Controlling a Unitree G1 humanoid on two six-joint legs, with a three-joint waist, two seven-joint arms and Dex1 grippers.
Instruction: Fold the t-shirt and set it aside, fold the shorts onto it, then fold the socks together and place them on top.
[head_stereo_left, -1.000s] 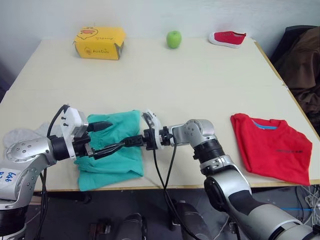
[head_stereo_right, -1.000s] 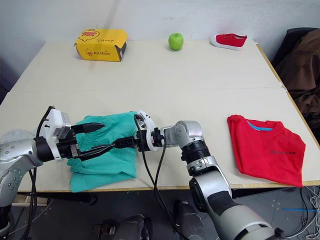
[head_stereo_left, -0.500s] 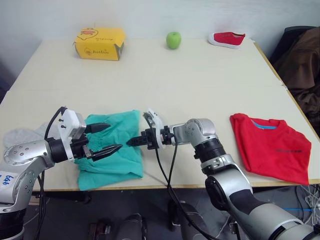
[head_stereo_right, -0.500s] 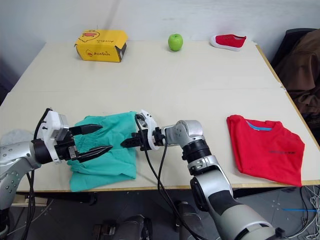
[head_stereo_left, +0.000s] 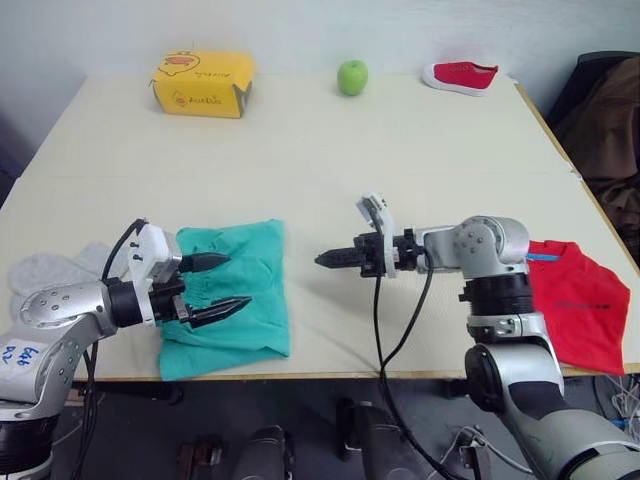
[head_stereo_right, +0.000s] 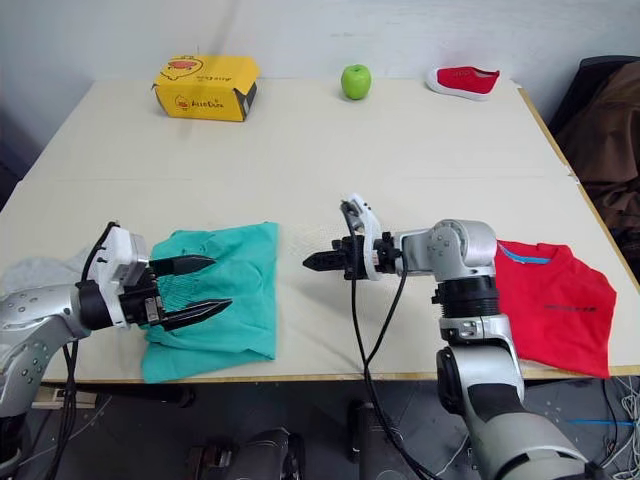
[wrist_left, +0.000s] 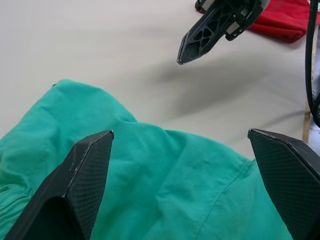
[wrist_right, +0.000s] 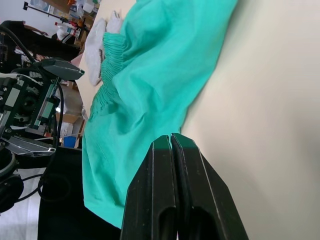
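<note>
The shorts (head_stereo_left: 232, 290) lie folded at the near left of the counter (head_stereo_left: 330, 170) — soft, limp cloth. Our left gripper (head_stereo_left: 219, 287) hangs wide open and empty over them; the right gripper (head_stereo_left: 330, 260), closed and empty, hovers mid-counter. We'd pinch the doubled edge.

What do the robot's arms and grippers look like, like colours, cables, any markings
Both arms are silver-grey metal with black joint rings. Each ends in a white wrist housing and a gripper with two black, pointed fingers: the left gripper, the right gripper. The fingers have a fine mesh-like texture. Loose black cables loop from each wrist. A white label with blue handwriting sits on the left arm.
</note>
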